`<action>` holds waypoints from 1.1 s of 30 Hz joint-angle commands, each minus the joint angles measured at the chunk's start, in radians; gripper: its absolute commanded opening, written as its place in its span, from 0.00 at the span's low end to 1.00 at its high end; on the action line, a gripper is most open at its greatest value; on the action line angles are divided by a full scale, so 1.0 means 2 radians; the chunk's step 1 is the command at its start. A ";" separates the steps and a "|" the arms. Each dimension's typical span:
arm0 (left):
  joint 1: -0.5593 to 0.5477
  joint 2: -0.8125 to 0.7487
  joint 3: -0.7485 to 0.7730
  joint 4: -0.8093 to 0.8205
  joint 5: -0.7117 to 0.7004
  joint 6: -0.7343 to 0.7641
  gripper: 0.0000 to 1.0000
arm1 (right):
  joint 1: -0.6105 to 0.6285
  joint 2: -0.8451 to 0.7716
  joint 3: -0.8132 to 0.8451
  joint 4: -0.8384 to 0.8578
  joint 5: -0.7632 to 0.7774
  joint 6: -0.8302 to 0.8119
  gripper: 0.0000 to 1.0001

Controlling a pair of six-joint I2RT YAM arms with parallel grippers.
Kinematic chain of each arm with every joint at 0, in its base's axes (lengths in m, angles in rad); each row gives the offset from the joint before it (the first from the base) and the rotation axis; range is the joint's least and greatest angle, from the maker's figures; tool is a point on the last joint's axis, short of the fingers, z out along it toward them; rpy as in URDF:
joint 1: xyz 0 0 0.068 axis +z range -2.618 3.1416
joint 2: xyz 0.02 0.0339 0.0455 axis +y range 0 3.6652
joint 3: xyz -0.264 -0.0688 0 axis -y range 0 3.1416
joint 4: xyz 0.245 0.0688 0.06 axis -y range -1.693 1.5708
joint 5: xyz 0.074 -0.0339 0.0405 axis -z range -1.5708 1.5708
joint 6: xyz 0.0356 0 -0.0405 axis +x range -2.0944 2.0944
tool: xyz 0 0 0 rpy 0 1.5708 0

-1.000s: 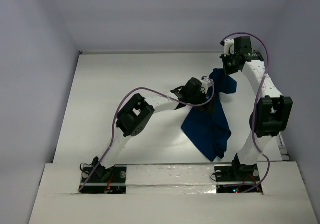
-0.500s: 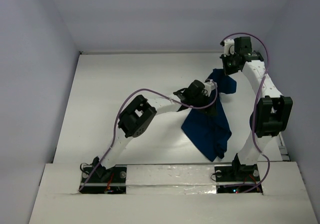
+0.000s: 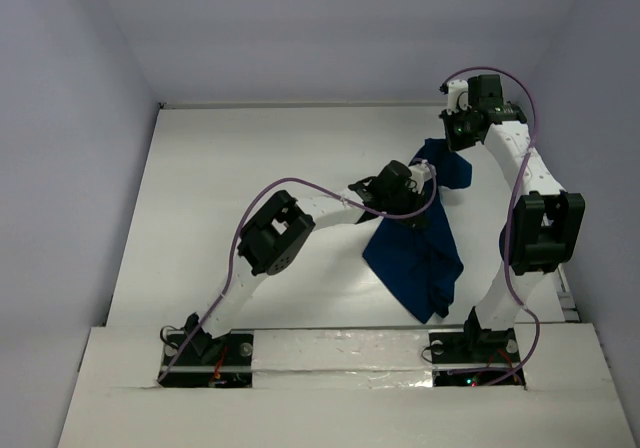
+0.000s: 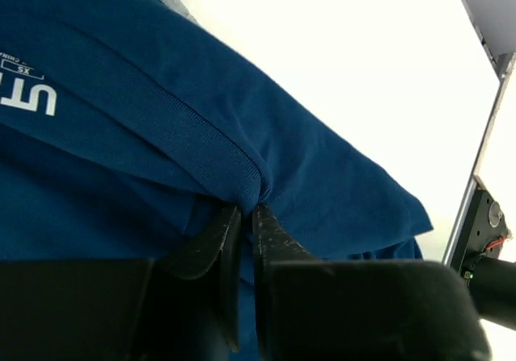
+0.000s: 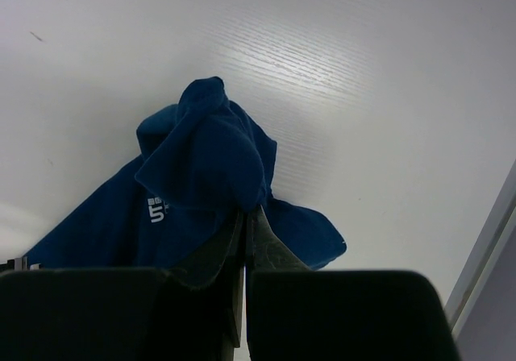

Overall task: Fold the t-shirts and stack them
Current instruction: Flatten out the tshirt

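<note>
1. The white worktop (image 3: 230,188) fills the middle of the top view. Its whole left half and upper-left corner lie bare, the widest open room in the scene.
2. Pale walls close it in on three sides: the left wall (image 3: 60,168), the back wall (image 3: 330,28) and the right wall (image 3: 610,168). The right wall stands close to the right arm (image 3: 530,208), so that side is tight.
3. The dark blue t-shirt (image 3: 420,258) lies bunched right of centre. It runs from a raised upper part near the top right down to a loose lower edge just above the near ledge (image 3: 340,348). Its left edge borders bare worktop, and its right edge lies just beside the right arm's lower link.
4. The left arm (image 3: 280,233) reaches diagonally from the bottom left across the bare middle to the cloth. The right arm rises along the right side and bends back over the shirt's top.
5. The left gripper (image 4: 246,208) has its fingers pressed together, pinching a fold of the ribbed band (image 4: 161,135) of the t-shirt. To the upper right of this wrist view, white worktop lies open as far as its right edge.
6. The right gripper (image 5: 244,212) is pinched shut on the shirt's upper bunch, which humps up over the fingertips. Bare worktop spreads all round it in the wrist view.
7. White lettering (image 4: 28,95) shows at the left edge of the left wrist view. A small white print (image 5: 157,209) shows on the cloth in the right wrist view.
</note>
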 commanded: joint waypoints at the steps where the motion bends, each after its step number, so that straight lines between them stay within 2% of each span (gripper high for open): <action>1: -0.004 -0.004 0.018 0.003 -0.010 0.010 0.02 | -0.004 -0.021 -0.004 0.022 -0.006 -0.001 0.00; 5: -0.004 -0.008 0.021 -0.008 -0.020 0.024 0.01 | -0.004 -0.023 -0.007 0.022 -0.003 -0.003 0.00; 9: 0.022 -0.038 0.028 -0.035 -0.038 0.070 0.00 | -0.004 -0.035 -0.014 0.032 0.023 -0.013 0.00; 13: 0.079 -0.084 0.026 -0.066 -0.055 0.125 0.01 | -0.015 -0.060 -0.020 0.041 0.043 -0.022 0.00; 16: 0.141 -0.133 0.010 -0.077 -0.063 0.151 0.01 | -0.026 -0.080 -0.023 0.042 0.046 -0.028 0.00; 17: 0.182 -0.169 0.000 -0.083 -0.060 0.160 0.01 | -0.031 -0.096 -0.031 0.041 0.042 -0.035 0.00; 23: 0.246 -0.246 -0.020 -0.084 -0.041 0.175 0.01 | -0.031 -0.136 -0.064 0.035 0.033 -0.048 0.00; 27: 0.251 -0.268 -0.018 -0.109 -0.008 0.182 0.02 | -0.031 -0.131 -0.074 -0.008 0.025 -0.061 0.00; 30: 0.251 -0.283 -0.049 -0.092 0.037 0.166 0.02 | -0.031 -0.114 -0.077 -0.057 0.012 -0.088 0.00; 33: 0.247 -0.290 -0.064 -0.083 0.070 0.164 0.02 | -0.031 -0.108 -0.102 -0.053 0.016 -0.104 0.00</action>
